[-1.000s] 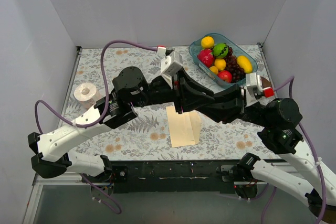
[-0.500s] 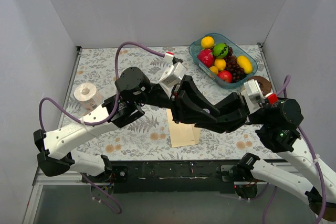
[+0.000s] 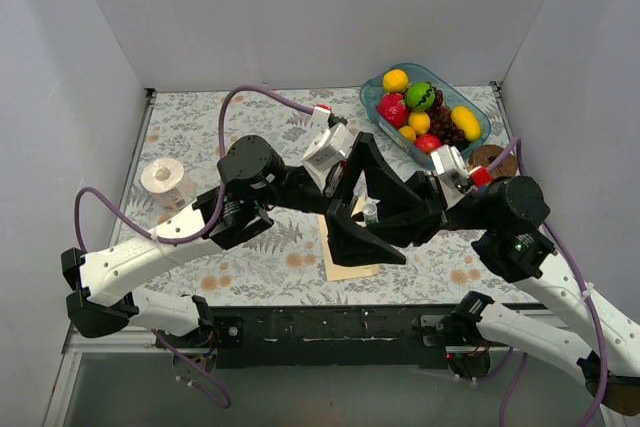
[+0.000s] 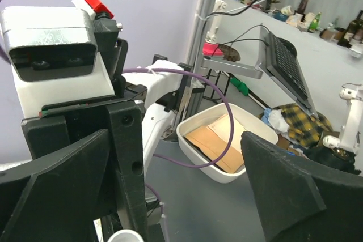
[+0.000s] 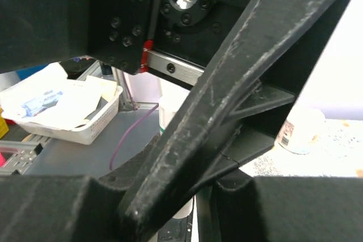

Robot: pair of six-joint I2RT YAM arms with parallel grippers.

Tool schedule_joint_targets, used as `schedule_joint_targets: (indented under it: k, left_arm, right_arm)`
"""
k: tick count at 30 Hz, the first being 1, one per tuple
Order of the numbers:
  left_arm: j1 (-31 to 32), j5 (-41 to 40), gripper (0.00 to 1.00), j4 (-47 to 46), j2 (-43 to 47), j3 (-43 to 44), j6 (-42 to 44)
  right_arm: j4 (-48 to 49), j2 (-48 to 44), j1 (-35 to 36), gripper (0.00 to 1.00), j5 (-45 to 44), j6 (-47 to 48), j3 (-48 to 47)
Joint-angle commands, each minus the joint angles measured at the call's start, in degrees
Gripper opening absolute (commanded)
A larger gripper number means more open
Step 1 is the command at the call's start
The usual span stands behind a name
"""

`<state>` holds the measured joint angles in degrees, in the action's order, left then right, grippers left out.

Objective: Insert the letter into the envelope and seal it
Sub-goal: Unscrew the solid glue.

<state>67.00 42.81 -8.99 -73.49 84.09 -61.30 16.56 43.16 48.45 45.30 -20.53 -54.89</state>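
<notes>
- Three plain white walls around one tabletop (image 3: 250,257) covered by a fern-and-flower cloth.
- Two arms, crossed above the middle of it, wrists close together. Two purple cables, one looping off each arm.
- One envelope (image 3: 342,265), pale cream, flat on the cloth directly under the crossed grippers, toward the front edge. Only its near-left part showing, the rest covered by black fingers. Letter not to be told apart from it in any view.
- Left gripper (image 4: 174,140): two fingers (image 4: 57,191) spread wide, one at each side of the left wrist view. Aimed roughly level at the right arm's wrist camera (image 4: 54,49).
- Right gripper (image 5: 195,208): fingers closed partway around one white tube (image 3: 370,213), held upright above the envelope. One left finger slanting across just in front of the tube in the right wrist view.
- One teal tray (image 3: 478,133) at the back right, well apart from the envelope. Inside it, toy fruit: one green, two red, four yellow to orange, one bunch of dark grapes.
- One white roll (image 3: 165,177) near the left edge.
- One brown round thing (image 3: 490,155) just beside the tray, partly hidden by the right wrist.
- Beyond the tabletop, in the left wrist view, one white tub (image 4: 195,154) holding tan papers.
</notes>
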Motion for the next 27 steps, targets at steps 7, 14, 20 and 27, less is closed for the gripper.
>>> schedule_joint_targets:
  k: [7,14,20,27]
  left_arm:
    - [0.3,-45.8,0.98,5.6,9.4,-6.6,-3.1]
    - [0.4,-61.6,0.92,8.5,11.2,-7.5,-5.3]
    - [0.6,-61.2,0.66,18.0,3.9,-1.3,-5.5]
    - [2.6,-60.4,0.53,18.2,0.7,0.8,-3.1]
  right_arm:
    - [-3.9,-2.0,0.2,0.01,-16.2,4.2,-0.6]
    - [-5.7,-2.7,0.2,0.01,-24.7,4.5,-0.2]
    - [-6.5,-2.3,0.2,0.01,-28.2,4.4,-0.8]
    - [-8.4,-2.6,0.2,0.01,-30.7,4.5,-0.8]
